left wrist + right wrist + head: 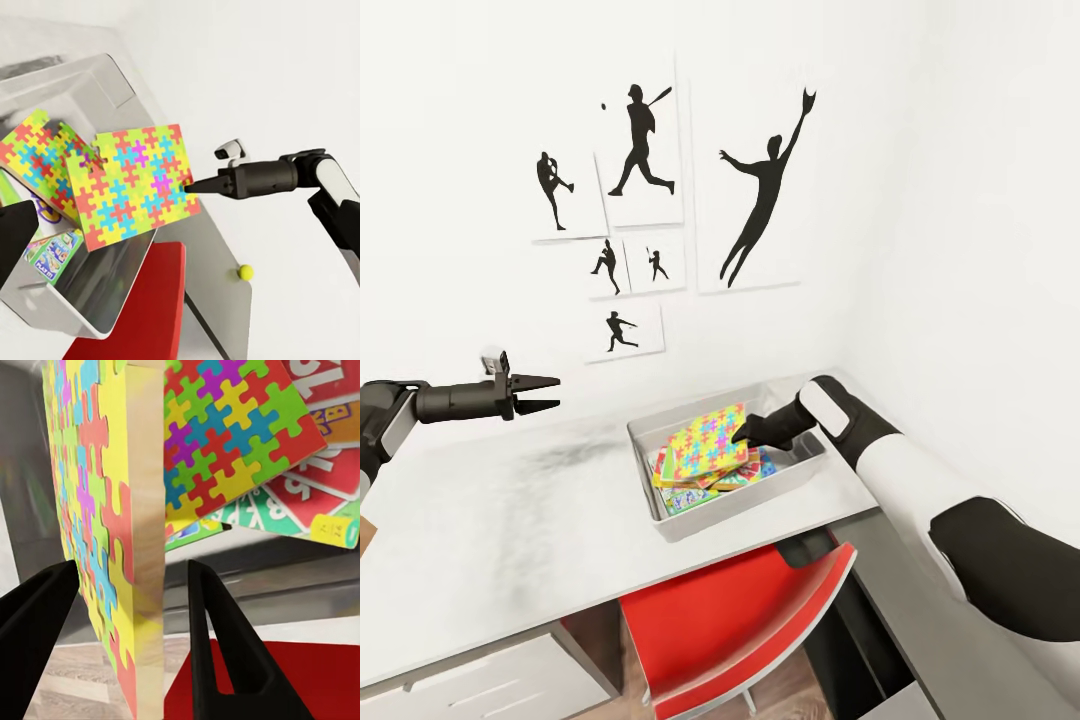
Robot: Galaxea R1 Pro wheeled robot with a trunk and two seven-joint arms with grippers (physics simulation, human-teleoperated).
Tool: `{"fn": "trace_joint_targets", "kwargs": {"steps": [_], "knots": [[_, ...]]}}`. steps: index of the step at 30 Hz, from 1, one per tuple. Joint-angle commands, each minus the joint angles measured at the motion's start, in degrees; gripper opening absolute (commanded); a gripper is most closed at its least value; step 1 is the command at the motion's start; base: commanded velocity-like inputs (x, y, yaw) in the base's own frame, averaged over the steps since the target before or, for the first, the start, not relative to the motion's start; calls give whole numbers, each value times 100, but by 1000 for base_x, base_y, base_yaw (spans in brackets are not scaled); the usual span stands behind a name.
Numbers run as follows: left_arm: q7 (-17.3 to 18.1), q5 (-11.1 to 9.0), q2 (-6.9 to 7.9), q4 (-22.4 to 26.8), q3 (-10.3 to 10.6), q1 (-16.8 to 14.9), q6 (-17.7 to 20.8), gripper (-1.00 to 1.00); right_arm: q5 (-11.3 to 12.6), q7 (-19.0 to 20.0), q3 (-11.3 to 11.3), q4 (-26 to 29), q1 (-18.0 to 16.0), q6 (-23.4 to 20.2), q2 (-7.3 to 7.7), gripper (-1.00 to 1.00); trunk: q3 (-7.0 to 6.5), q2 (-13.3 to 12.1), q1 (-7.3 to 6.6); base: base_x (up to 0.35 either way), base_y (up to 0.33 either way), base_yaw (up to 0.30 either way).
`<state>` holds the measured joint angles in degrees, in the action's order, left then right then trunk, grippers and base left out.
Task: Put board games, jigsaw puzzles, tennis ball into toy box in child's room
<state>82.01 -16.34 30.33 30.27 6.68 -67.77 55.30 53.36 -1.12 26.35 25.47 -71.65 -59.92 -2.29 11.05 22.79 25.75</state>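
Black fingers of the right gripper (124,645) stand spread either side of a jigsaw puzzle (112,525), its thin edge between them with gaps showing, so loosely held at most. It hangs tilted over the toy box (690,522) near the table's (490,530) right corner. Stiff, flat, light and probably slick; edge-pinching suits it. Left wrist view alone reveals a tennis ball (245,272); the left gripper (550,393) hovers parted, empty.
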Motion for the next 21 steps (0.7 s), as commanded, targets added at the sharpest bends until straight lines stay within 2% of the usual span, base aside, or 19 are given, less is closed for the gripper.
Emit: {"fn": "trace_joint_targets", "kwargs": {"steps": [1,14,21], "knots": [[25,-18,8,-1,32,-8,60,100,22,-11,29,-1,-8,-8,0,-100,13,13,4,0,0,0],[25,-18,8,-2,33,-8,60,100,16,-11,30,-7,-7,-8,-26,-100,13,13,4,26,0,0],[25,-18,8,-1,34,-8,60,100,15,-11,36,-13,-7,-8,-29,-100,13,13,4,90,53,0]]}}
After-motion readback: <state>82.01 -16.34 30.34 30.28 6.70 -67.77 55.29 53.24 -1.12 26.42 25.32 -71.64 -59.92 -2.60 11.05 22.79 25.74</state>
